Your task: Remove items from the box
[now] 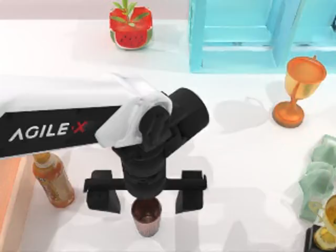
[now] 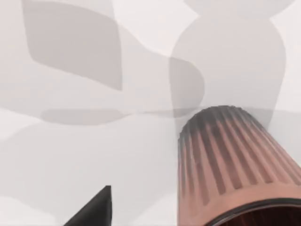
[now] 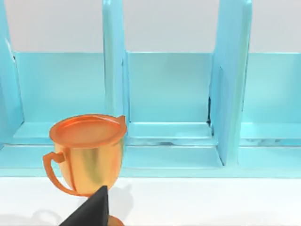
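The left pincer points down over the near part of the counter, its fingers spread wide and gripping nothing. Between them, upright on the counter, stands the dark red-brown ribbed cup, outside the box, whose salmon-orange wall shows at the left edge. A bottle stands beside that wall. The right wrist view faces an orange goblet before a turquoise crate.

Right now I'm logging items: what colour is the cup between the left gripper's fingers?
Dark red-brown cup, ribbed outside; clearest in the left wrist view.
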Controlling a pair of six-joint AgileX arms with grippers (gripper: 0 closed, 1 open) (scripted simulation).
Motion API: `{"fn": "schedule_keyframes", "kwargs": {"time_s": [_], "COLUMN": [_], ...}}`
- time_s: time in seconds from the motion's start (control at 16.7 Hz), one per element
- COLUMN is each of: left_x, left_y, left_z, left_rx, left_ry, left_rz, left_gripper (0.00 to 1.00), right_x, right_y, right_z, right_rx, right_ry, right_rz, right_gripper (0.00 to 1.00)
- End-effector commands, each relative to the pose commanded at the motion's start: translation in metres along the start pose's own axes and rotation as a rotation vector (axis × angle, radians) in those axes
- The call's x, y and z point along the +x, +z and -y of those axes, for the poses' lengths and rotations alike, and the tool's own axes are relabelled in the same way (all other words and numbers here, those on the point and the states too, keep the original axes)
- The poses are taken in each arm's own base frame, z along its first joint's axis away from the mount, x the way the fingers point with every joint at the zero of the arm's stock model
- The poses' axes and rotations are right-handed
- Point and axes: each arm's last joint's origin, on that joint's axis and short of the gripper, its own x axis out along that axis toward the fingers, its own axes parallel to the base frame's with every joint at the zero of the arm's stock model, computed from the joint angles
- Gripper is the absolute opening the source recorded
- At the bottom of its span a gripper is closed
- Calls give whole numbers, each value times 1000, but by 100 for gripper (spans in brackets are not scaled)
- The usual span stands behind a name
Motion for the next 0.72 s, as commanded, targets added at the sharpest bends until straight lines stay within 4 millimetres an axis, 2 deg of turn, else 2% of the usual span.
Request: {"fn": "schedule_keyframes", "kwargs": {"time_s": [0.48, 0.6, 0.72], "left_x": [-75, -88, -92], "left_y": [1, -1, -1], "left_z": [1, -1, -1], "left_rx": [0, 0, 0], "left_ry": [0, -1, -1], "left_rz": [0, 1, 1], "left_gripper": [100, 100, 100], "right_x": [0, 0, 0], "right_y": [0, 0, 0], "right_z": [0, 0, 0], "right_rx": [0, 0, 0], "right_ry": [0, 0, 0], "right_rz": [0, 0, 0], "right_gripper": [100, 100, 100]}}
